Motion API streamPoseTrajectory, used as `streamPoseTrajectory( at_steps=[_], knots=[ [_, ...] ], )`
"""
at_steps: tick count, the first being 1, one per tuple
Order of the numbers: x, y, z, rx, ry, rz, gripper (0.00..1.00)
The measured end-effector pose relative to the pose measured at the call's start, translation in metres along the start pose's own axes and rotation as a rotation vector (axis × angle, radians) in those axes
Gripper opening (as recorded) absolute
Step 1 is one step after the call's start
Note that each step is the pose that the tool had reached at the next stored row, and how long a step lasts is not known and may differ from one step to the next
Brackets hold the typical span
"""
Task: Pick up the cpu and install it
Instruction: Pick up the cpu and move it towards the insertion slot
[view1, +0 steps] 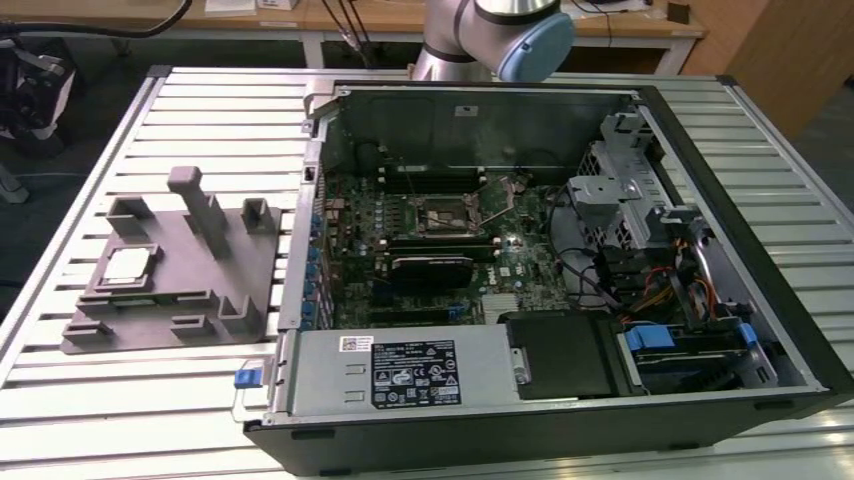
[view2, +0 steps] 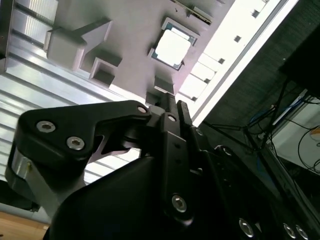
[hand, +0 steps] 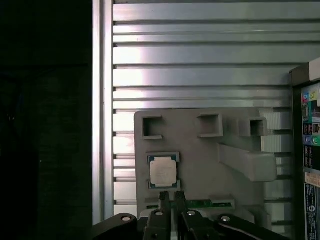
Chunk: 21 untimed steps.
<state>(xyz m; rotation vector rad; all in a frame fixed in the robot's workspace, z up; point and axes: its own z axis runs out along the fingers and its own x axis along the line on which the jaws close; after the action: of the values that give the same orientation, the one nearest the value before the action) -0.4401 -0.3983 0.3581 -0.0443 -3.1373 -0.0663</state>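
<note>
One cpu (hand: 163, 171) is lying in one grey holder (hand: 200, 150) on the worktop (hand: 200, 65). One gripper (hand: 170, 199) is hovering above, jaws pressed together and gripping nothing.

The exterior view's top cuts off the arm (view1: 467, 40); the end effector (hand: 171, 196) partly hides the holder (hand: 200, 165)

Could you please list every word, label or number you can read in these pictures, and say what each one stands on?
Nothing can be read for certain.
Large white label on the power supply: print too small to read.
Small white sticker beside it: too small to read.
Top of the cpu: faint marks, blurred.
Coloured stickers on the computer case, in the first wrist view: blurred.
</note>
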Motion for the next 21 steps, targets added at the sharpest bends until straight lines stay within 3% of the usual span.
streamPoseTrajectory(
  at_steps=[1, 3, 4, 6, 7, 12, 14, 15, 21],
  knots=[
    [0.0, -0.0001, 0.0011, 0.0, 0.0, -0.001, 0.16],
    [0.0, -0.0002, 0.0034, -0.0001, -0.0003, -0.001, 0.29],
    [0.0, -0.0002, 0.0044, 0.0, -0.0003, -0.001, 0.29],
    [0.0, -0.0004, 0.0069, 0.0, -0.0004, -0.003, 0.41],
    [0.0, -0.0004, 0.0083, 0.0001, -0.0003, -0.005, 0.41],
    [-0.0001, -0.0007, 0.0154, 0.0003, 0.0006, -0.024, 0.64],
    [-0.0001, -0.0009, 0.019, 0.0002, 0.0007, -0.03, 0.64],
    [-0.0001, -0.001, 0.0208, 0.0003, 0.0008, -0.032, 0.7],
    [-0.0001, -0.0013, 0.0302, 0.0002, 0.0011, -0.043, 0.7]
  ],
)
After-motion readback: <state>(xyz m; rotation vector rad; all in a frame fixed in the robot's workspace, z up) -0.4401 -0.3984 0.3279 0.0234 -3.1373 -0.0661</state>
